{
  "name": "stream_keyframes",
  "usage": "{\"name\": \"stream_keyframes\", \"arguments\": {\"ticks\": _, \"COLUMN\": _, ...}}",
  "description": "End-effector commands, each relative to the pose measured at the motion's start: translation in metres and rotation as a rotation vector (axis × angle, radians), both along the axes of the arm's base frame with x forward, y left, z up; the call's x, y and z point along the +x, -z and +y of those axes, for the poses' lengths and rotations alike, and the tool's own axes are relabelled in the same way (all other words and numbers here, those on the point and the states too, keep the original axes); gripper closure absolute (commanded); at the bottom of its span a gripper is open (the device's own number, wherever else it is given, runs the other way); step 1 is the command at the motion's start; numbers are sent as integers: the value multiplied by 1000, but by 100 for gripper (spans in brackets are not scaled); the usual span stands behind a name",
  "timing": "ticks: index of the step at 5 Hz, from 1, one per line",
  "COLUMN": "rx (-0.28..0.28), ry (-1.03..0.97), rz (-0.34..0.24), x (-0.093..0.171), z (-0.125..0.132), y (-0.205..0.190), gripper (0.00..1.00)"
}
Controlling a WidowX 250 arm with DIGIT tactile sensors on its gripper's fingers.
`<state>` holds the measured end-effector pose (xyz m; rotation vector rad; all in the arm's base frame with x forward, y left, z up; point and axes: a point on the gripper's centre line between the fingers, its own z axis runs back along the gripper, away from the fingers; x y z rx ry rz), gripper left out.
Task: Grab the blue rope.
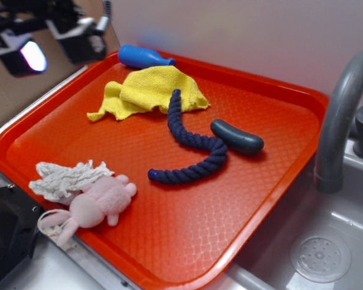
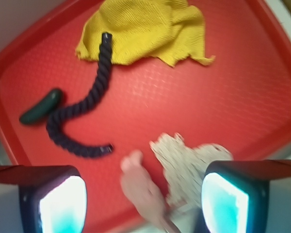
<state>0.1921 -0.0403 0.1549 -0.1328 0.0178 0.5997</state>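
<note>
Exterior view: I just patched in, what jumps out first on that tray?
The bright orange-red tray fills the view, with the blue rope snaking across its middle, one end lying on the yellow cloth toward the back. A pink plush toy sits on the near left edge beside a whitish rag. The gripper hangs open above that near edge, away from the rope.

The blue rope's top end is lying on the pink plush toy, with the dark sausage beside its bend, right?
Not quite. The rope's top end lies on the yellow cloth, as the exterior view shows; the plush sits apart. The sausage is beside its bend.
</note>
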Motion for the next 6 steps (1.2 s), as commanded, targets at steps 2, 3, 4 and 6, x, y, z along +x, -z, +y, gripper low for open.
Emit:
{"name": "stream_keyframes", "arguments": {"ticks": 2, "rx": 127, "ry": -160, "rz": -128, "x": 61, "z": -8, "y": 64, "gripper": 0}}
{"name": "stream_keyframes", "arguments": {"ticks": 3, "rx": 178, "ry": -163, "rz": -142, "x": 73, "z": -12, "y": 82, "gripper": 0}}
{"name": "stream_keyframes", "arguments": {"ticks": 4, "rx": 225, "ry": -160, "rz": -156, "x": 88, "z": -15, "y": 106, "gripper": 0}}
{"name": "stream_keyframes", "arguments": {"ticks": 6, "rx": 1, "ry": -42, "rz": -94, "x": 97, "z": -29, "y": 133, "gripper": 0}}
